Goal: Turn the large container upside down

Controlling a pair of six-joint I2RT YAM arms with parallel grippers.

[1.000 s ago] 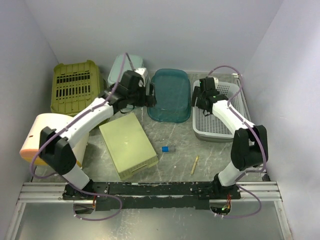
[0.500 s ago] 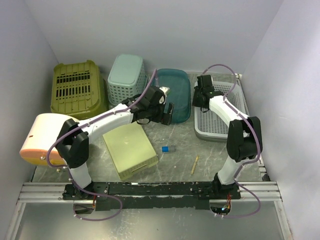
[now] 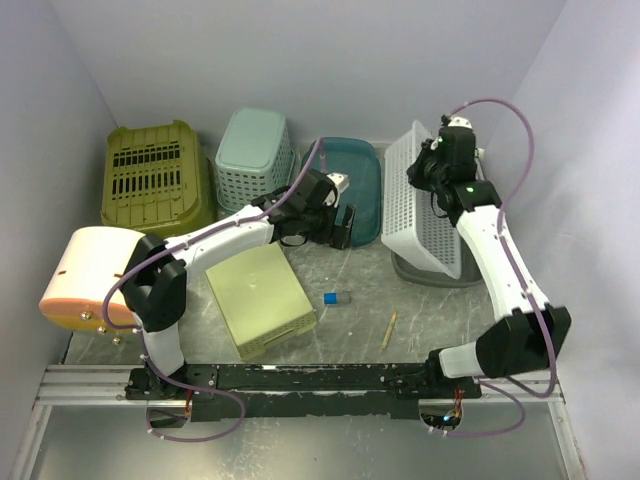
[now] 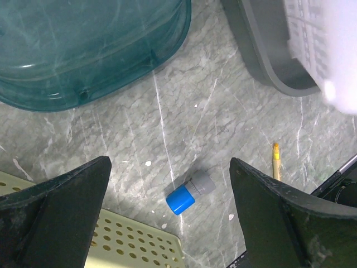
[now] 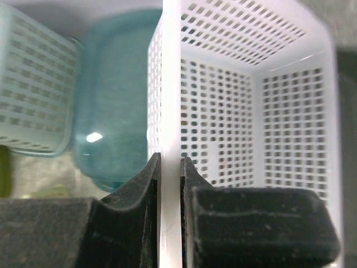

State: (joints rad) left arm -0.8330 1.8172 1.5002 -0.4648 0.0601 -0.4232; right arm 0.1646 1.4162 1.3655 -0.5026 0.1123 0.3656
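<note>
1. The large container, a white perforated plastic basket, is on the right side of the bench. It is tipped up on its side, with its open mouth facing right and its base facing left.
2. The right gripper has its jaws pinching the basket's thin white rim at the far, upper edge. The right wrist view shows the rim clamped between the two black fingers.
3. A grey tray lies flat on the bench under the basket's lower edge. I cannot tell whether the two are touching.
4. Just left of the basket is a translucent teal tub. It sits close beside the basket's base, on the side the base faces.
5. The left gripper hovers at the near edge of the teal tub. Its jaws are spread wide and hold nothing.
6. On the bench below the left gripper lies a small cylinder with a blue cap and a grey body. To its right, apart from it, is a yellow pencil.
7. A pale green mesh basket stands at the far side, left of the teal tub. An olive green slotted crate is further left.
8. A pale yellow perforated box lies near the middle of the bench, left of the blue-capped cylinder.
9. A cream and orange container sits at the left edge of the bench.
</note>
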